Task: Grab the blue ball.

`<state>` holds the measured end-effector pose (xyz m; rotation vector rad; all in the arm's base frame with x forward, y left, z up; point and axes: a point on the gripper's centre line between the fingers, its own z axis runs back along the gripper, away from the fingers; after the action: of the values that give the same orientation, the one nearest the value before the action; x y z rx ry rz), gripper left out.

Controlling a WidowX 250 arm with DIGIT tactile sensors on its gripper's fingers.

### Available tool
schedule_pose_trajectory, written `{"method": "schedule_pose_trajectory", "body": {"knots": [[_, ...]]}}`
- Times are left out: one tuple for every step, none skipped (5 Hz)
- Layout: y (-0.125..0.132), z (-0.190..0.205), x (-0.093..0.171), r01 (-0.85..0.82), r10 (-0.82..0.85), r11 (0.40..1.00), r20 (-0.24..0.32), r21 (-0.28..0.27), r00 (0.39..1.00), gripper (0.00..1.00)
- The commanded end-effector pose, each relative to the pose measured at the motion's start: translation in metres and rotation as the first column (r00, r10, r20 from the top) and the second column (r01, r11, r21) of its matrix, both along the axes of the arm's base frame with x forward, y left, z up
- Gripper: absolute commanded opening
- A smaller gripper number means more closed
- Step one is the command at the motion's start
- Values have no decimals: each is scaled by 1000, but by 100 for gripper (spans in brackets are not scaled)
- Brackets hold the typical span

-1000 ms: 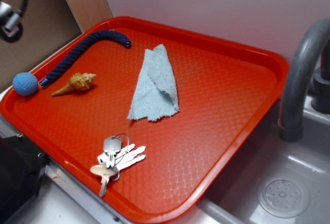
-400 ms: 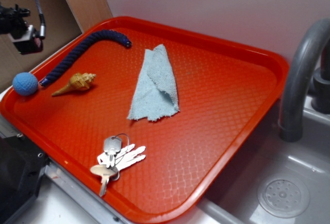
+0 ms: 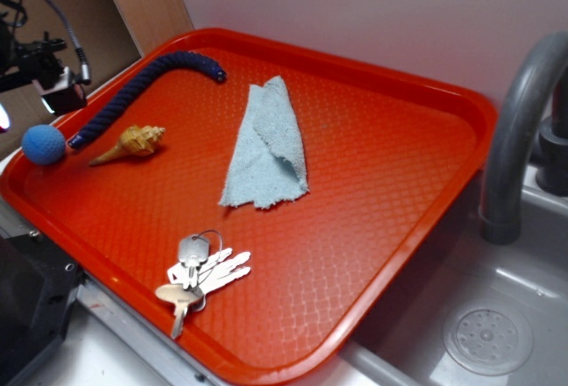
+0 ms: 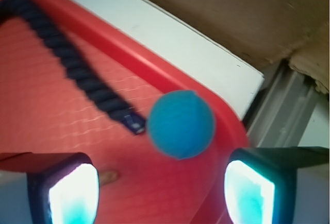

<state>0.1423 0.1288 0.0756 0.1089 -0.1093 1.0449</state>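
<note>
The blue ball (image 3: 43,145) lies at the left corner of the red tray (image 3: 382,75), next to the end of a dark navy rope (image 3: 133,93) that curves away toward the back. My gripper (image 3: 31,93) hangs just above and behind the ball at the left edge of the exterior view, only partly in frame. In the wrist view the blue ball (image 4: 181,124) sits ahead of my gripper (image 4: 162,193), between the lines of the two fingers, not touching either. The fingers (image 4: 72,195) stand wide apart, so the gripper is open with nothing in it.
A tan seashell (image 3: 131,143) lies right of the ball. A pale blue cloth (image 3: 266,146) sits mid-tray and a bunch of keys (image 3: 200,271) near the front edge. A grey faucet (image 3: 519,137) and sink (image 3: 486,340) are on the right. The tray rim (image 4: 154,69) curves closely round the ball.
My gripper has come in from the upper left, moving down and to the right toward the blue ball. Nothing on the tray has moved.
</note>
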Motion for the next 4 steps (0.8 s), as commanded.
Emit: {"method": "schedule_pose_trajectory", "body": {"knots": [[24,-6,-6,-23,21,999,65,28,998,100],[31,-13,9,80,-83,996,77,47,994,100],[32,-21,14,118,-121,991,33,68,992,100],[33,-27,11,101,-104,991,35,92,994,0]]}}
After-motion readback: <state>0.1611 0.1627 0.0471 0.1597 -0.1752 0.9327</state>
